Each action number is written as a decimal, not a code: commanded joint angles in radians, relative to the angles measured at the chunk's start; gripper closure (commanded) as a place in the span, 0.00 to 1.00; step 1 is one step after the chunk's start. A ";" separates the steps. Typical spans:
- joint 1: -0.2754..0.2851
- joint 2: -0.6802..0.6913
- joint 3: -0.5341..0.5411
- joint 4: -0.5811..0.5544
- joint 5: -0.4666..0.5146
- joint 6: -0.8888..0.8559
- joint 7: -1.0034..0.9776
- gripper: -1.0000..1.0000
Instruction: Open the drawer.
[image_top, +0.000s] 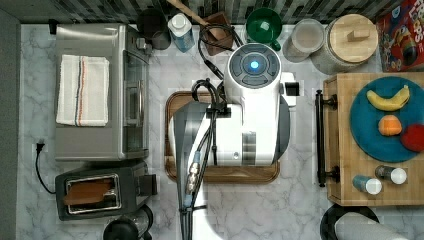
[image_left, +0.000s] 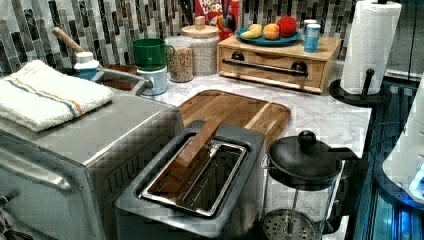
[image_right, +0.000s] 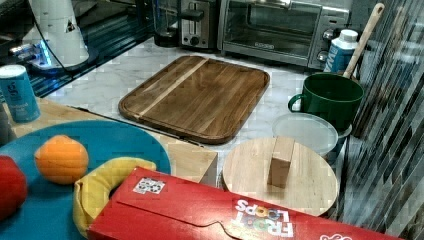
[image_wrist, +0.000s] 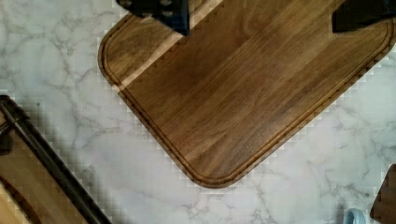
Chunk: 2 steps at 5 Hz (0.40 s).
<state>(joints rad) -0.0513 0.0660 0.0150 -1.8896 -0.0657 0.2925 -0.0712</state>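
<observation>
So the drawer (image_left: 265, 67) sits shut in the front of the little light-wood cabinet (image_left: 320, 55), flush with it, and its long black bar handle (image_left: 264, 66) runs across the front. In the top view the handle (image_top: 320, 137) faces the brown tray (image_top: 172, 100), with a strip of bare marble worktop (image_top: 300, 200) between them.

The arm (image_top: 252, 100) hangs over the tray in the top view, so most of the tray is covered there. In the wrist view the hand (image_wrist: 261, 14) is released: two dark fingertips (image_wrist: 161, 9) set wide apart above the tray (image_wrist: 243, 93), gripping nothing. The drawer handle (image_wrist: 46, 158) shows as a dark bar off one corner of the tray, well apart from the fingers.

On top of the cabinet there's a blue plate (image_top: 365, 125) with a banana (image_top: 389, 99), an orange (image_top: 390, 125) and something red (image_top: 414, 137), plus two small shakers (image_top: 367, 185) beside the plate. A toaster oven (image_top: 100, 90) and a toaster (image_top: 100, 190) stand on the tray's far side from the cabinet.
</observation>
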 joint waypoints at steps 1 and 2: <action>-0.025 -0.001 -0.031 -0.069 -0.076 0.068 -0.337 0.00; -0.045 0.001 -0.046 -0.091 -0.132 0.090 -0.480 0.00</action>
<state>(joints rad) -0.0678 0.0748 -0.0147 -1.9570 -0.1637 0.3677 -0.4663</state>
